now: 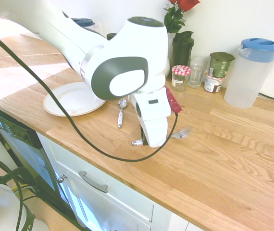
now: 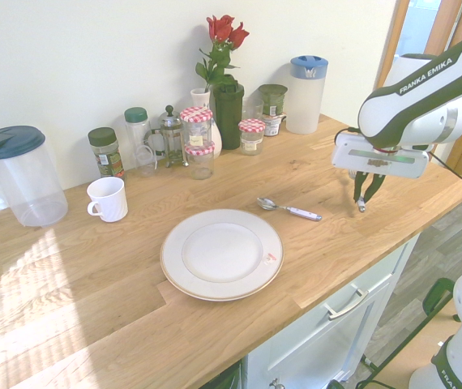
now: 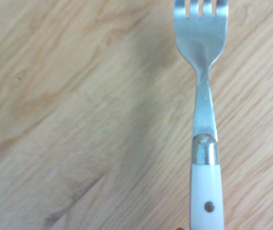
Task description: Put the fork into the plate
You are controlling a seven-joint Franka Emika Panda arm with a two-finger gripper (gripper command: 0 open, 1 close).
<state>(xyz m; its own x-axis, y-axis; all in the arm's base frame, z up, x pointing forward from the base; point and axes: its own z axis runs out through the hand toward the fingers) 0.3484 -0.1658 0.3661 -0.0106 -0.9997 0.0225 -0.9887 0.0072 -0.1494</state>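
Second exterior view: gripper (image 2: 365, 203) closed on the fork's handle (image 2: 361, 207), presumably to leave the tines free for lowering onto the plate (image 2: 222, 253).

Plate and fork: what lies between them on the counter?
The spoon, lying on the wood between the plate and the fork; both exterior views show it.

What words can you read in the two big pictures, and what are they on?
"FRANKA EMIKA": on the robot arm.
"W": on the blue-lidded pitcher; the mark is blurry, so I'm not sure.
Too small or blurred to read: the labels on the green-lidded jar, the red-checked jar and the green tub, and the lit display on the dishwasher.
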